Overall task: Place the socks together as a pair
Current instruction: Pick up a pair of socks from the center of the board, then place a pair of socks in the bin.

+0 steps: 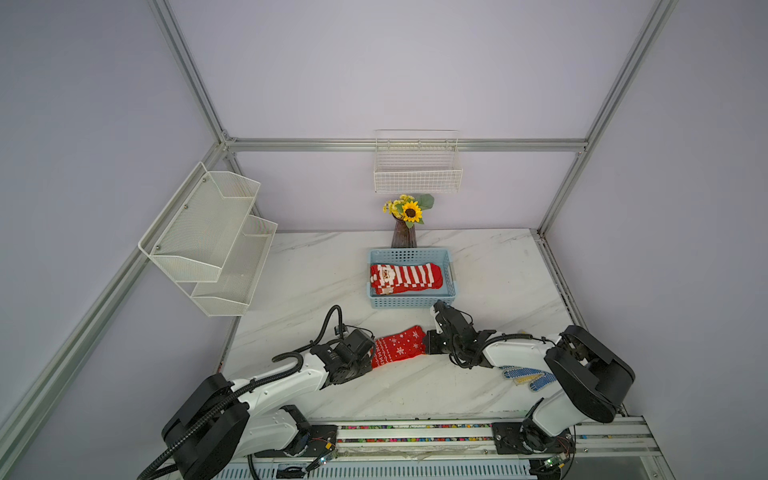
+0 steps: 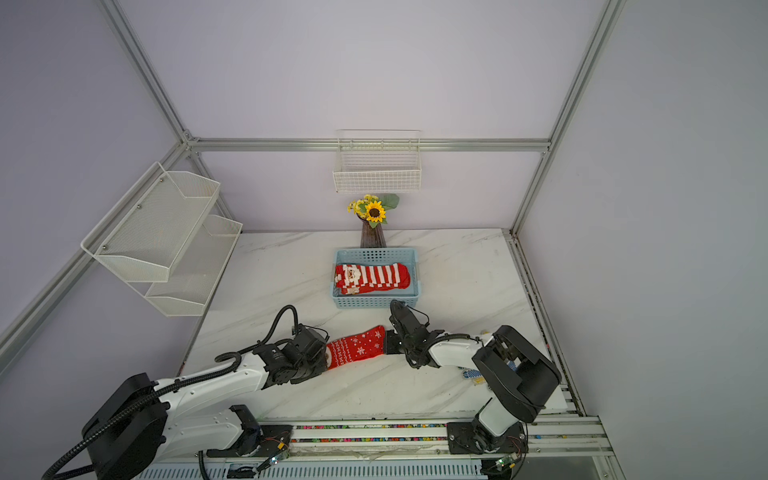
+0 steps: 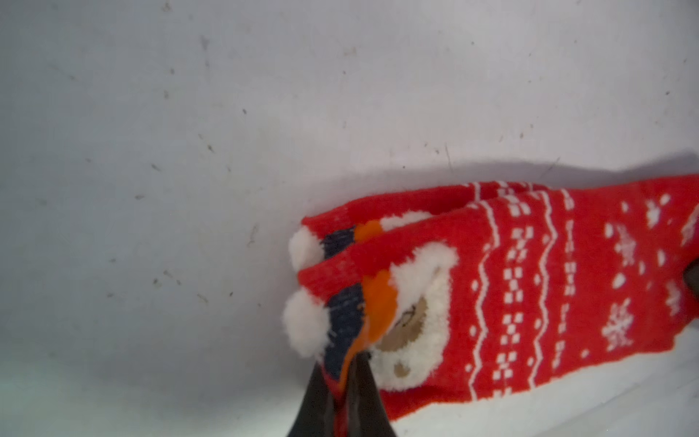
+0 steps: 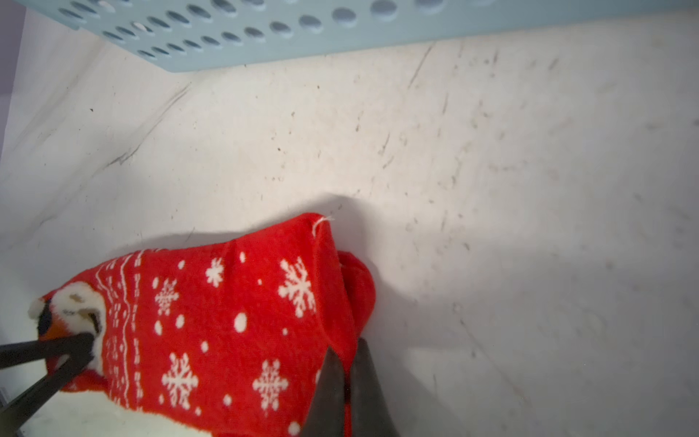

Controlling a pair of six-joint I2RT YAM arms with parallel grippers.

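Socks (image 3: 529, 283), seemingly two stacked, pinched by left gripper (image 3: 350, 365) and right gripper (image 4: 346, 353).

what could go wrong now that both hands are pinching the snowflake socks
1. The left hand pinches only the cuff edge of the stacked snowflake socks, and the right hand only a toe fold; the lower sock may slip out on lifting.
2. The blue basket sits just beyond the right hand; a careless lift might knock it.

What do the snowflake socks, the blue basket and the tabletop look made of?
Snowflake socks: soft knit, matte, with fluffy white pile on the face patch.
Blue basket: moulded plastic, smooth, perforated walls.
Tabletop: marble-look slab, grey veins, slight sheen; possibly laminate.
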